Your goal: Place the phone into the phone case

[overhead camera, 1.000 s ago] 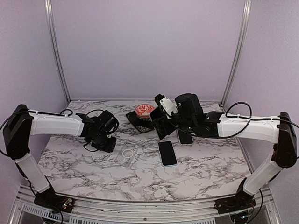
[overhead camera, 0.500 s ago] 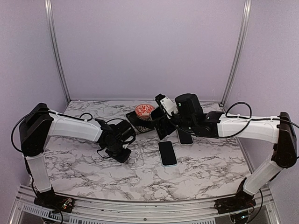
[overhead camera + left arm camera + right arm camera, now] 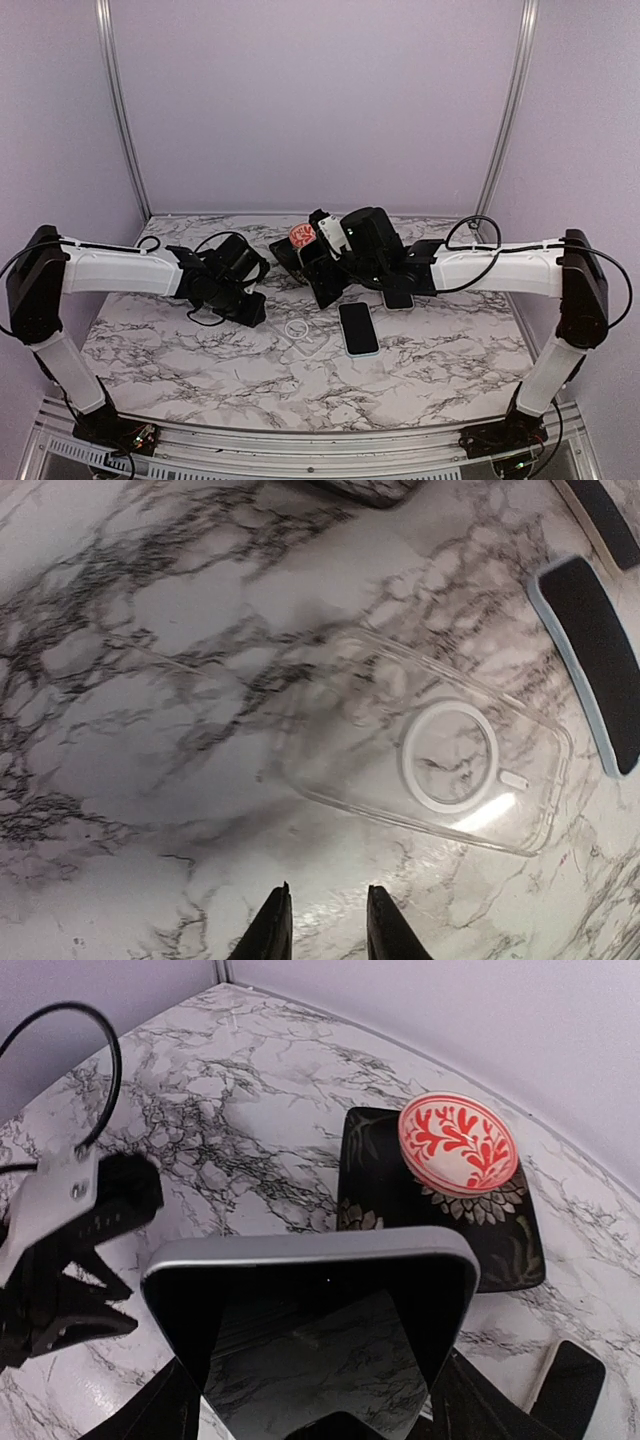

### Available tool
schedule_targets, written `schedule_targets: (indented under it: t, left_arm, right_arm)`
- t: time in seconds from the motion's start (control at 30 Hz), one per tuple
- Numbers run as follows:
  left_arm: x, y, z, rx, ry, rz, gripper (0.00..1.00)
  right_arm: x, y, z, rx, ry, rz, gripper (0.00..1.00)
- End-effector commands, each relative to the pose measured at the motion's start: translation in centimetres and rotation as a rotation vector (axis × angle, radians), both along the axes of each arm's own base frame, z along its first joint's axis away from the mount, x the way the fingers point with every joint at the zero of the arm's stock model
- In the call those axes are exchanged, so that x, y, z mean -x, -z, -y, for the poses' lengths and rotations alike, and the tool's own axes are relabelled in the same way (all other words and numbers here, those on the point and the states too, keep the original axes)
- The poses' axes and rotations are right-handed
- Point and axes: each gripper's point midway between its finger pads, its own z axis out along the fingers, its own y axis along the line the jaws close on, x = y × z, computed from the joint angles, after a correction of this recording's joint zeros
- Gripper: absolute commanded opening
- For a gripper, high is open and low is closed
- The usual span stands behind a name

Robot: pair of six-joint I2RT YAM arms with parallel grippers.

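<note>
Phone (image 3: 310, 1345) clamped in right gripper (image 3: 318, 1415), held off table beyond phone case (image 3: 430, 750) far side | left gripper (image 3: 325, 935) just left of case, jaws slightly apart, gripping nothing | case flat on marble table (image 3: 120, 730) | blue-rimmed handset (image 3: 358, 328) lying face up just right of case

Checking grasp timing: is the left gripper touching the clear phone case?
Apart. The left wrist view shows bare marble between the left gripper and the clear phone case.

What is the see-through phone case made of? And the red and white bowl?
The phone case looks like clear glossy plastic: the marble pattern shows through it. The bowl looks like glazed ceramic, smooth with painted red leaves, though it might be plastic.
</note>
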Motion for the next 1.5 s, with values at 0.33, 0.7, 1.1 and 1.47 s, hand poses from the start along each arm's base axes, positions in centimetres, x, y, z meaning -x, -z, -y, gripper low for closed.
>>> schedule_targets:
  t: [0.33,0.7,1.1,1.47]
  left_arm:
    - [-3.4,-1.7,-7.6,0.014,-0.304,0.134,0.28]
    - [-3.4,-1.2,-7.6,0.011,-0.3,0.13,0.28]
    - [-3.2,-0.3,-7.6,-0.005,-0.295,0.112,0.28]
    - [-3.3,0.0,-7.8,-0.019,-0.301,0.113,0.28]
  right_arm:
    - [3.9,5.1,-6.5,0.071,-0.091,-0.196,0.24]
    - [3.1,7.5,-6.1,0.162,-0.044,-0.192,0.23]
    - [4.3,9.9,-5.9,0.259,-0.054,-0.261,0.23]
    - [5.1,13.9,-5.4,0.355,-0.061,-0.32,0.23]
